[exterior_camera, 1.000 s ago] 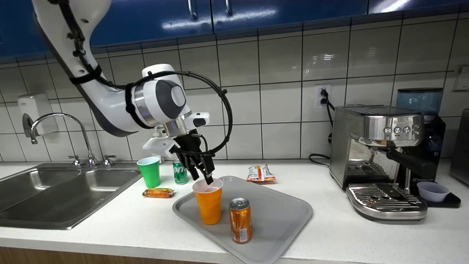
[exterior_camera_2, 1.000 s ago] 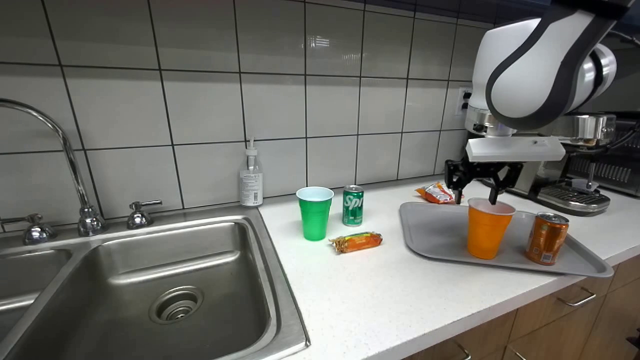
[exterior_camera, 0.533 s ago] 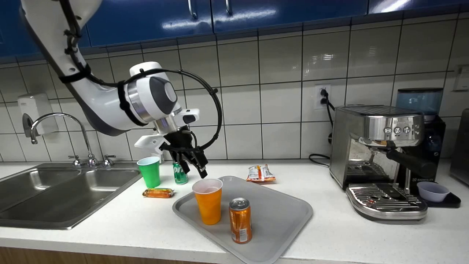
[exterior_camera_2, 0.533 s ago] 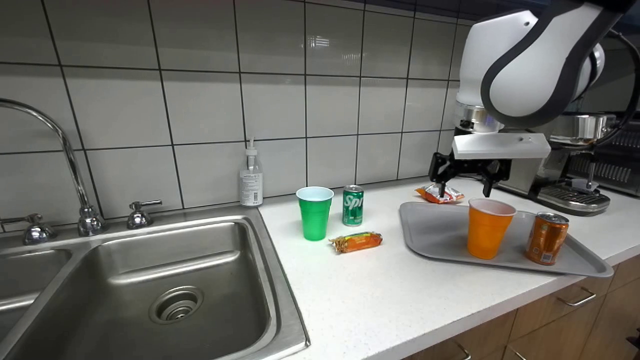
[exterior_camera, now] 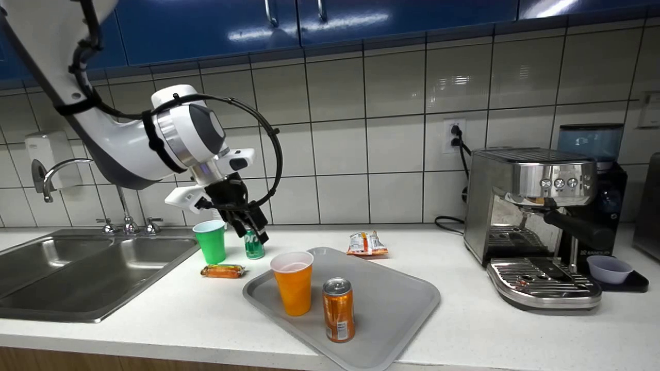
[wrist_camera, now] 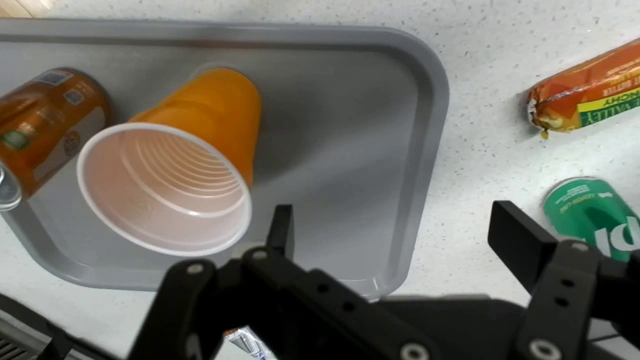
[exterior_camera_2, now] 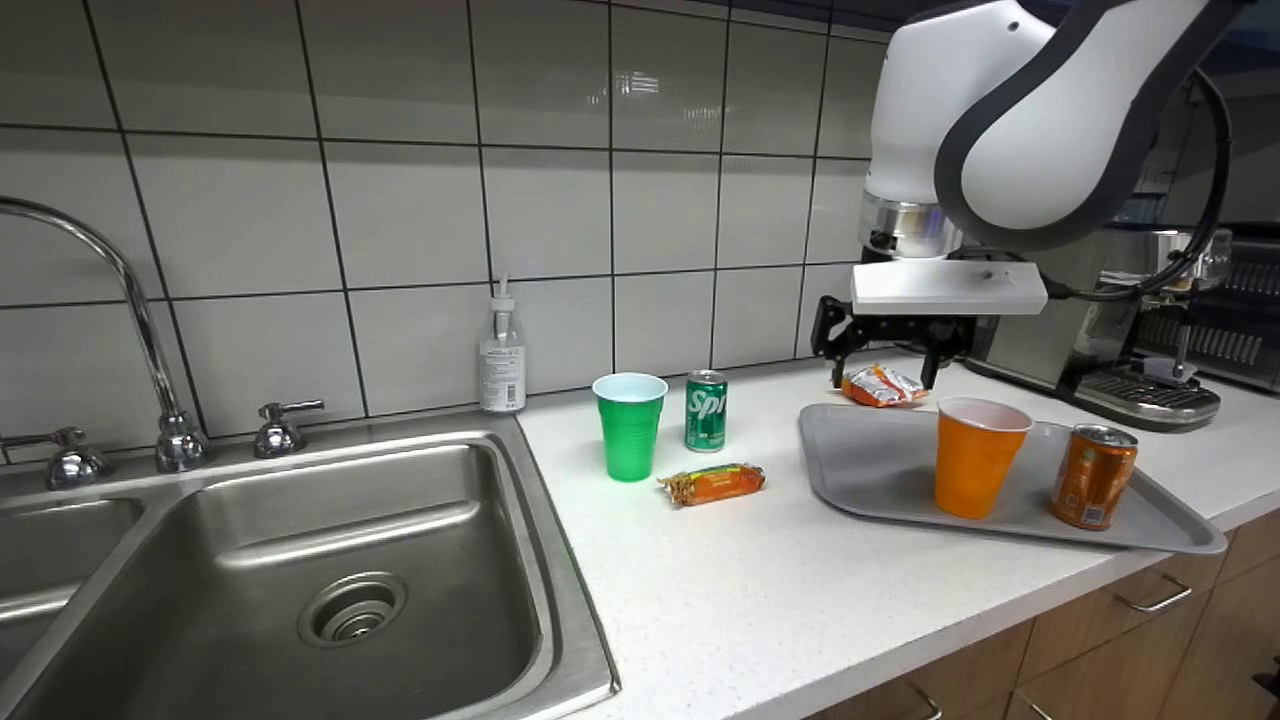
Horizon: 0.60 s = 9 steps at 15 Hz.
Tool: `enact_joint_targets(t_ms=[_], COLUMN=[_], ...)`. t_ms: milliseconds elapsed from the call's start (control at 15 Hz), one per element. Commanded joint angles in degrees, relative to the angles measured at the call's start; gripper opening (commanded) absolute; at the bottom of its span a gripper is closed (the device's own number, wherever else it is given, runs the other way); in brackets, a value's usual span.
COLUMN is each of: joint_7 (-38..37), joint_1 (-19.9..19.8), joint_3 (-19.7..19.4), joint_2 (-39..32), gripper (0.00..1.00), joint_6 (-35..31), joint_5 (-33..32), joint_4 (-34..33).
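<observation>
Spread and empty, the claw (exterior_camera_2: 884, 380) is poised near an orange plastic cup (exterior_camera_2: 976, 462); positioning is apparently in hand, careful clearance needed.

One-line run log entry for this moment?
hand: open, holding nothing | orange cup: upright on gray tray | orange can: upright, same tray | green cup, green can, wrapped bar: on counter

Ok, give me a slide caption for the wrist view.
Open, empty gripper near a gray tray bearing an orange cup and orange can; green can and wrapped bar outside the tray.
</observation>
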State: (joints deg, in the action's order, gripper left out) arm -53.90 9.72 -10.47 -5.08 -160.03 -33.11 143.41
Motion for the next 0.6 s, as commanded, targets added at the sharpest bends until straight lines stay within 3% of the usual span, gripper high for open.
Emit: enact_joint_targets(t_ms=[0, 533], joint_7=[-5.6, -11.1], joint_1=[2.4, 7.6], joint_3=[0.7, 1.7], joint_2=[1.0, -1.9], gripper=[1.00, 1.00], joint_6=[3.2, 6.6], joint_5=[-2.0, -1.0], joint_4=[-0.5, -3.2])
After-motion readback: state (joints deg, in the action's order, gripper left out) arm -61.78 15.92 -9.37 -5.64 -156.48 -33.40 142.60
